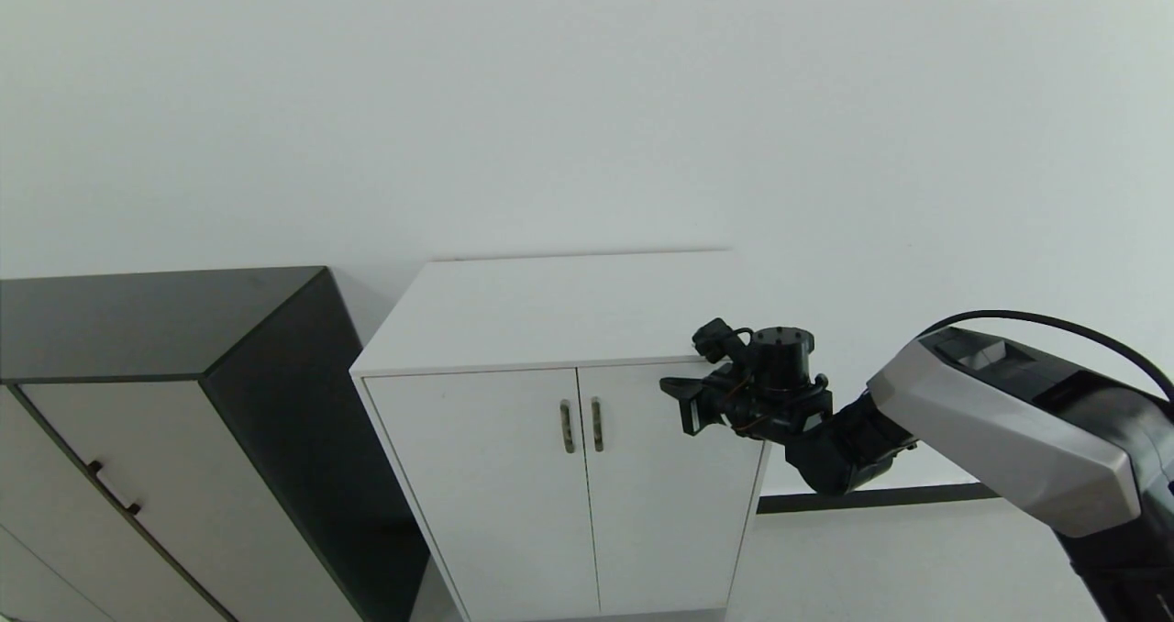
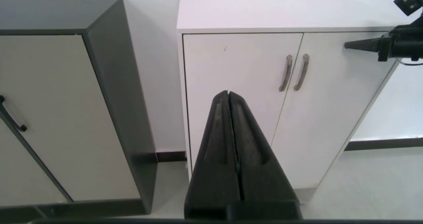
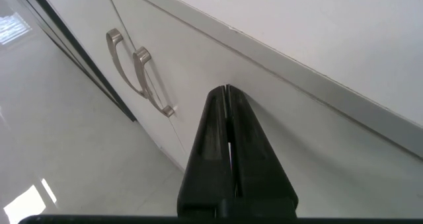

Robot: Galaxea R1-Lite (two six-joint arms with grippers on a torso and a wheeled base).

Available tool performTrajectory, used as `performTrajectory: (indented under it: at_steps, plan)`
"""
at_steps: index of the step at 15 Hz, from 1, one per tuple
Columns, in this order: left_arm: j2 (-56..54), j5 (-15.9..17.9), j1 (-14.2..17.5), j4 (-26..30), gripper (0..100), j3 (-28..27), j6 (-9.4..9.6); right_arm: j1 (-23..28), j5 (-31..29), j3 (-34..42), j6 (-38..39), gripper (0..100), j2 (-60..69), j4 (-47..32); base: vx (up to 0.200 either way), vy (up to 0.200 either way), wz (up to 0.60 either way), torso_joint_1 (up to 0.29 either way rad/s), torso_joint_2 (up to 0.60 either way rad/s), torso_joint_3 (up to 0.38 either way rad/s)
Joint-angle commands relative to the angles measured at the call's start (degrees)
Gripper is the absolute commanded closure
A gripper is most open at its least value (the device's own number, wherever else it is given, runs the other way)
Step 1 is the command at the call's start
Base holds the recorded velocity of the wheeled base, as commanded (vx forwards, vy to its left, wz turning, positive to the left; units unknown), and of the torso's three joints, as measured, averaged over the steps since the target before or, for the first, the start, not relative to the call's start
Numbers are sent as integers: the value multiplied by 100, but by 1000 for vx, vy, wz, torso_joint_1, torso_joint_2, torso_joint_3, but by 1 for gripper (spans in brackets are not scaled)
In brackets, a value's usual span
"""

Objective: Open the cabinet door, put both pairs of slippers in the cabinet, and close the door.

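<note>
In front of the white cabinet [image 1: 541, 315], whose two doors are closed, the right gripper [image 1: 686, 402] is clenched on nothing, near the handles [image 1: 581, 425] at the right door's upper part. Its arm comes in raised from the cabinet's right side. The left gripper [image 2: 228, 95], likewise pressed together and empty, points at the cabinet's left door [image 2: 231, 59].

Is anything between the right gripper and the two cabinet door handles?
No. In the head view, just bare right door panel separates the right gripper from the handles.

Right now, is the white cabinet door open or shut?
Shut. Both doors of the white cabinet lie flush with its front, their handles side by side, with no gap showing the inside.
</note>
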State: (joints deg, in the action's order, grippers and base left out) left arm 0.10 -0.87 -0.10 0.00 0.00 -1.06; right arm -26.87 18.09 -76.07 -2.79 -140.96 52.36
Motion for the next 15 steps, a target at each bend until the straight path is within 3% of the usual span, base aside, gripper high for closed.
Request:
performTrajectory:
  at_steps: [1,4,11,15]
  plan:
    - [8,-1,1,0,100,0,1,-3,1,92,-11,100,86,20,0,0,0,0,0,0]
    - [8,-1,1,0,100,0,-8,-11,1,839,-46,100,561,231,0,0,0,0,0,0]
    - [8,-1,1,0,100,0,-8,85,-166,3142,-81,100,1616,1708,0,0,0,0,0,0]
    - [8,-1,1,0,100,0,-8,700,-166,4900,-213,100,2336,2639,0,0,0,0,0,0]
